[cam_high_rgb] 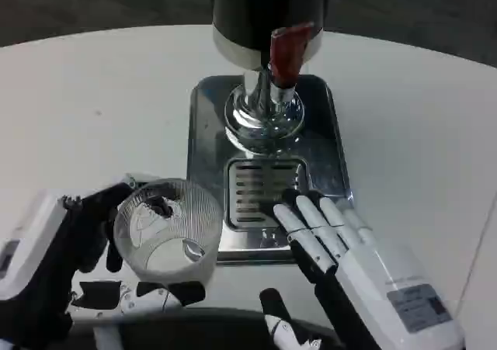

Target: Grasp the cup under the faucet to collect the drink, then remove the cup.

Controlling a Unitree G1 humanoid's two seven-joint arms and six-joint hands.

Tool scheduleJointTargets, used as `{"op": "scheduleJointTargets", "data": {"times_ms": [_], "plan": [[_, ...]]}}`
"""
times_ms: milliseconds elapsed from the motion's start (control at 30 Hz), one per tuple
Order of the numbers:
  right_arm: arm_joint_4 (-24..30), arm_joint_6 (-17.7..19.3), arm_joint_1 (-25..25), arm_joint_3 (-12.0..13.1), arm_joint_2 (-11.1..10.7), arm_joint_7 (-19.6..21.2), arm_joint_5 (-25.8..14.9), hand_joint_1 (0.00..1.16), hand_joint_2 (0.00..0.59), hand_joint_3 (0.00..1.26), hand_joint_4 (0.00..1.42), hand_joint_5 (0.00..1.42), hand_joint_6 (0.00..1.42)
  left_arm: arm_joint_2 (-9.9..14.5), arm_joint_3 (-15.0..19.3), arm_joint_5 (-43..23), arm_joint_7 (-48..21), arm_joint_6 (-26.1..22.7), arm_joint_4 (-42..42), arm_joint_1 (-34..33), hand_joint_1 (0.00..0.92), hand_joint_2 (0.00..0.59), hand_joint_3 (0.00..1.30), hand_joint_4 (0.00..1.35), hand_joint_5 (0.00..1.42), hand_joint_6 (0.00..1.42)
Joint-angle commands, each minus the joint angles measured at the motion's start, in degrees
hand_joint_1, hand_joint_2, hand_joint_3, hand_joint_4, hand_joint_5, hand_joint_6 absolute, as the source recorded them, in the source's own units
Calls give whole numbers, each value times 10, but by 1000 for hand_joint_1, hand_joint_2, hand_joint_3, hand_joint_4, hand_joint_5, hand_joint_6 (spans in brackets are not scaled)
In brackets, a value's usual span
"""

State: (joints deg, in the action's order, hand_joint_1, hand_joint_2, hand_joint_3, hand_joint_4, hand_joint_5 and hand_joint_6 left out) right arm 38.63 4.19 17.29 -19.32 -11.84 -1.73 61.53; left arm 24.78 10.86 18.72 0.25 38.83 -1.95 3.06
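Clear ribbed cup in the lower left of the frame, upright, mouth toward the camera, looking empty. Held by the left hand: dark fingers wrapped against its left side, more white-and-black fingers curling beneath its lower edge. Sits just left of the dispenser's base, overlapping the left edge of the metal tray, not under the spout.

To the right of the cup, slotted drain grate set into the tray, at the frame's centre. Above the grate, shiny chrome pedestal rising to the dark body of the drink dispenser at the top centre. Red tap lever sticking out from the dispenser's front, tilted, over the pedestal.

Right hand in the lower right, white back upward, fingers stretched out straight and close together, pointing toward the upper left. Fingertips lying over the lower right corner of the grate and the tray's front edge; actual contact hard to judge. Nothing held in it. Thumb poking out near the bottom edge, apart from the other fingers.

Dispenser and tray resting on a white round table, with dark floor beyond its curved rim across the top of the frame.
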Motion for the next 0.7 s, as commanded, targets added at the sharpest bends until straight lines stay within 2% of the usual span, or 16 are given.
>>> {"op": "scheduleJointTargets", "data": {"times_ms": [33, 700], "plan": [[2, -2, 3, 6, 2, -7, -7, 313, 529, 89, 0, 0, 0, -1, 1, -4, 8, 10, 1, -8, 660, 12, 943, 1026, 1187, 1411], [5, -7, 8, 11, 7, -10, -1, 315, 528, 105, 18, 0, 15, -4, 5, 6, 23, 8, 22, -20, 660, 2, 943, 1026, 1187, 1411]]}}
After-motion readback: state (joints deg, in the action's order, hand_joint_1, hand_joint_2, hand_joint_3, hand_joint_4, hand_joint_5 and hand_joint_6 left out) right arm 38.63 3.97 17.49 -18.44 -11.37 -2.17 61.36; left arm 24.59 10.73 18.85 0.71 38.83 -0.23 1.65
